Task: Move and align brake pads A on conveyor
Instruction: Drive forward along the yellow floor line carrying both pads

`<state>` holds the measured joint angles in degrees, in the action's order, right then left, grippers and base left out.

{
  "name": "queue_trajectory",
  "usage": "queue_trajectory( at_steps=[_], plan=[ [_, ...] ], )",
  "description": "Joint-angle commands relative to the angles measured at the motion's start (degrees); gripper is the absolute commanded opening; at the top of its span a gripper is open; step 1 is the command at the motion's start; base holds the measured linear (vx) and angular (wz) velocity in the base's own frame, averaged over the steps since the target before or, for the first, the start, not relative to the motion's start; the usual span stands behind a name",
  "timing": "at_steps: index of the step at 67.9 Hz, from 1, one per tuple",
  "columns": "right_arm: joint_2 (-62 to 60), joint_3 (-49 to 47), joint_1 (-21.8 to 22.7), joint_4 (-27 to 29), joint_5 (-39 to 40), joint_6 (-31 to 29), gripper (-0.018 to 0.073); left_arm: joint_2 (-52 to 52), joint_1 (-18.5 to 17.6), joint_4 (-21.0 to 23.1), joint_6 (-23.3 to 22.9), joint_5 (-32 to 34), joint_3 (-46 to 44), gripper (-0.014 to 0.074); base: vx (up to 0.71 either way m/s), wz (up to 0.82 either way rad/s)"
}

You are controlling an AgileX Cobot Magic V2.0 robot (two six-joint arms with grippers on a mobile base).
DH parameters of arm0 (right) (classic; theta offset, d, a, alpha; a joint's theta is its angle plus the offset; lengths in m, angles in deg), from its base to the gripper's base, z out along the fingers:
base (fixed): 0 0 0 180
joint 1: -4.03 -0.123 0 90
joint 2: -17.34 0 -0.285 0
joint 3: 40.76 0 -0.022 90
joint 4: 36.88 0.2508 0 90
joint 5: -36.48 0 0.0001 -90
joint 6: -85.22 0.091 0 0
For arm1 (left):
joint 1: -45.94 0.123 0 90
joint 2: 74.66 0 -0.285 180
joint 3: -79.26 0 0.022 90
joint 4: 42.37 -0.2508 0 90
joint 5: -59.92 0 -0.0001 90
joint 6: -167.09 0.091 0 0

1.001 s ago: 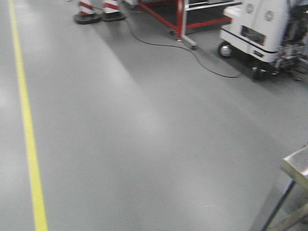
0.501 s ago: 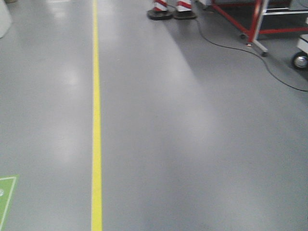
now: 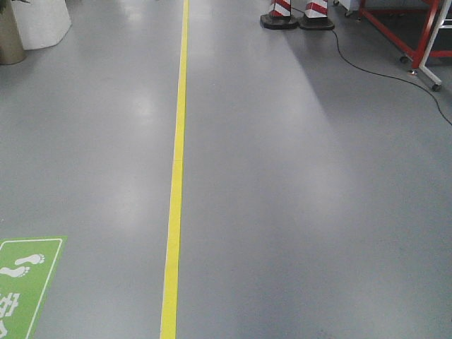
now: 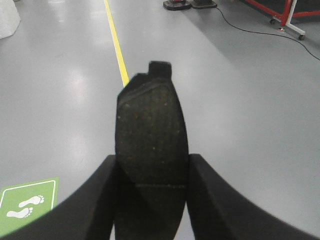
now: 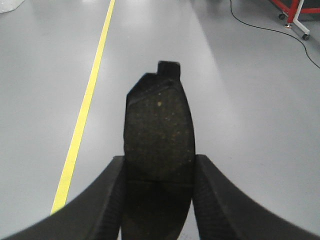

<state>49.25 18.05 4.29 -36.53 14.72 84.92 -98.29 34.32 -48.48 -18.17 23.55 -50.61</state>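
Grey glossy floor (image 3: 296, 212) fills the front view, which has swung since a second ago: the yellow line (image 3: 176, 169) has shifted from 9 o'clock to centre, the white cart is gone, and a green footprint sign (image 3: 25, 279) shows at 7 o'clock; striped cones (image 3: 296, 14) stand at 1 o'clock near a red frame (image 3: 417, 35). Left gripper (image 4: 152, 167) is clenched on a pad (image 4: 150, 125), tab pointing to 12 o'clock; right gripper (image 5: 159, 167) grasps another pad (image 5: 159, 120) the same way.
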Motion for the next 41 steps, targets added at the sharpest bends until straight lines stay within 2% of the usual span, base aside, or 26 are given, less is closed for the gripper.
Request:
queue_trajectory(
  at_steps=[1, 25, 41],
  plan=[
    [0.13, -1.87, 0.4, -0.35, 5.17, -0.27, -0.0004, -0.35, -0.2, -0.19, 0.19, 5.32, -1.65, -0.0006, 0.01, 0.03],
    [0.13, -1.87, 0.4, -0.35, 5.17, -0.27, -0.0004, -0.35, -0.2, -0.19, 0.19, 5.32, -1.65, -0.0006, 0.06, 0.02],
    [0.13, -1.87, 0.4, -0.35, 5.17, -0.27, -0.0004, -0.35, -0.2, -0.19, 0.19, 5.32, -1.65, -0.0006, 0.15, 0.17]
  ],
)
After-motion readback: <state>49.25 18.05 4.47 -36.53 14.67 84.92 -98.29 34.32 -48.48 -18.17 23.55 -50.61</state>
